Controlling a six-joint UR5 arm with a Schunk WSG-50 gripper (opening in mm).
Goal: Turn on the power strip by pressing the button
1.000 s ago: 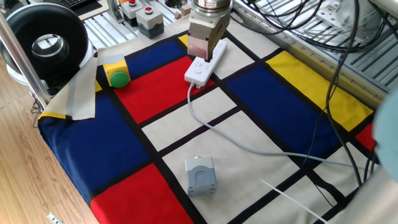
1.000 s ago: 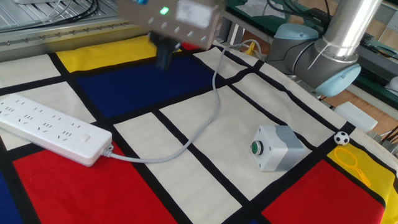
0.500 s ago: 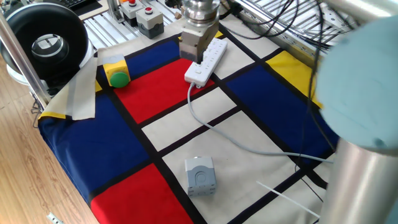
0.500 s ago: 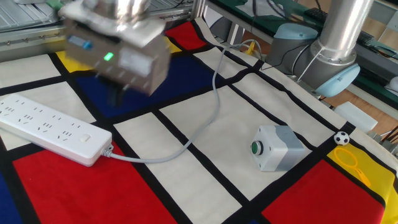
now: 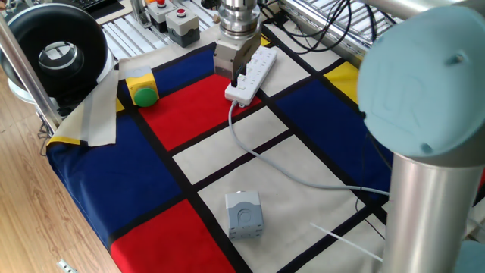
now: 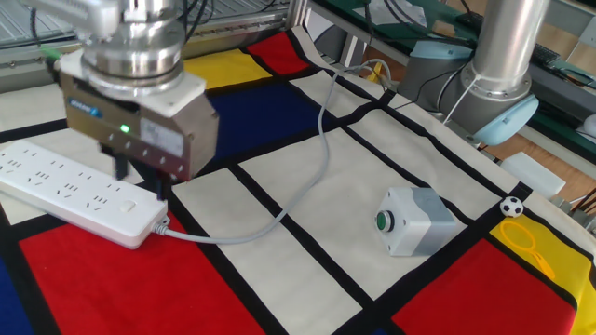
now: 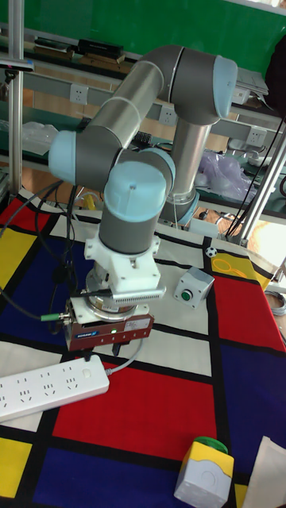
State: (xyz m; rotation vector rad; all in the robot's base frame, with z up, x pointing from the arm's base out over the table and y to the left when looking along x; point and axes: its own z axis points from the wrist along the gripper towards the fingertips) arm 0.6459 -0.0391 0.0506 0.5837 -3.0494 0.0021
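Observation:
The white power strip (image 5: 253, 70) (image 6: 65, 189) (image 7: 46, 386) lies flat on the checked cloth, and its pale grey cord (image 6: 310, 174) trails off across the table. The button (image 7: 86, 371) is a tiny white switch at the strip's cord end. My gripper (image 5: 236, 73) (image 6: 140, 183) (image 7: 98, 354) points straight down over that cord end, its dark fingertips just above or at the strip's top. In the other fixed view the gripper's body leaves the button in sight. I cannot tell whether the tips touch the strip.
A small grey box with a green button (image 6: 413, 221) (image 5: 244, 214) (image 7: 193, 287) sits on the cloth. A green dome button on a yellow base (image 5: 142, 92) (image 7: 205, 470) stands by a folded cloth corner. Red and black buttons (image 5: 171, 18) and a black reel (image 5: 53, 51) are at the table's back.
The gripper has travelled from above the cloth to the strip's cord end and has come down close over it. The strip and cord have not moved.

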